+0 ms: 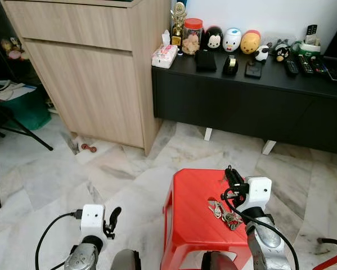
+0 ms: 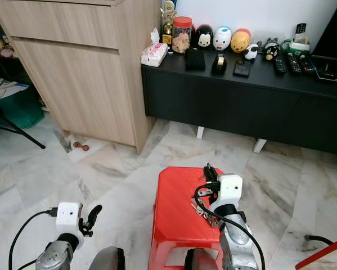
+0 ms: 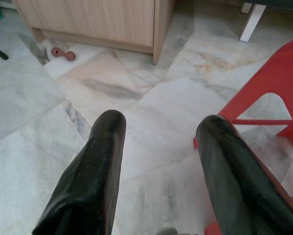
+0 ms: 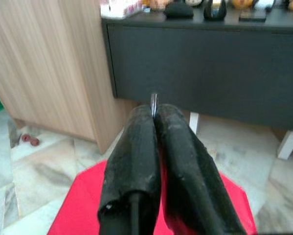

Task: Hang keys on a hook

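Above the red plastic stool (image 1: 193, 208), the right hand (image 1: 230, 171) hovers over the seat's far right part, its two black fingers (image 4: 136, 147) pressed together; a thin dark sliver (image 4: 154, 104) protrudes between their tips, and what it is cannot be told. The fingers point away from the robot toward the long black low cabinet (image 1: 252, 107). Just beside the right wrist, on the seat's right half, lies the bunch of silvery metal keys (image 1: 224, 212). It rests flat; its long axis runs diagonally, from the end nearer the seat's middle toward the near right edge by the arm. Which end carries the ring cannot be told.

Well apart to the left, the left hand (image 1: 113, 218) hangs low over the grey-veined marble floor (image 1: 55, 174), its fingers (image 3: 95, 171) spread apart with nothing between them. The left wrist view has the stool's red leg just beside one finger.

Farther out, a tall light-wood cupboard (image 1: 89, 73) stands against the left end of the black cabinet. A small reddish dumbbell-shaped object (image 1: 88, 148) lies on the floor at the cupboard's foot. Atop the black cabinet stand a pink tissue pack (image 1: 164, 55), a red-lidded jar (image 1: 192, 35), a row of round cartoon figurines (image 1: 232, 40) and several dark remote controls (image 1: 303, 64).
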